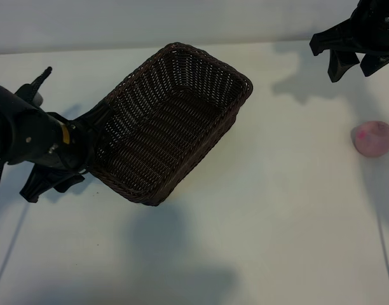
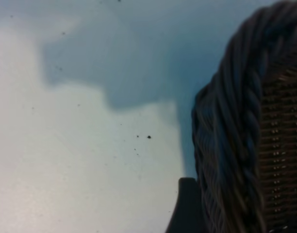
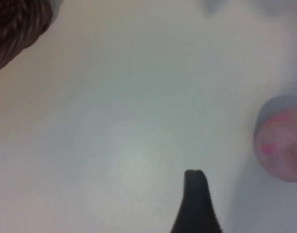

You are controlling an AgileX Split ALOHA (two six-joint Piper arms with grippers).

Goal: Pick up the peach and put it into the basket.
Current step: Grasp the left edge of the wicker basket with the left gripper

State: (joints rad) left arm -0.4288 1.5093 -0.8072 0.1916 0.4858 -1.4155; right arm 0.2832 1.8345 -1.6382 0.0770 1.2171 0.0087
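The peach (image 1: 374,138), small, round and pale pink, lies on the white table at the far right. It also shows in the right wrist view, the peach (image 3: 282,145) being off to one side of the one visible finger (image 3: 194,199). My right gripper (image 1: 354,67) hangs open and empty at the back right, above and apart from the peach. The dark brown wicker basket (image 1: 244,86) lies slantwise left of centre, with nothing in it. My left gripper (image 1: 86,145) is against its left short end, close beside the braided rim (image 2: 245,121). It does not grip the basket yet.
Bare white tabletop (image 1: 290,210) lies between the basket and the peach. A corner of the basket (image 3: 15,24) shows far off in the right wrist view. Arm shadows fall on the table in front of the basket and at the back right.
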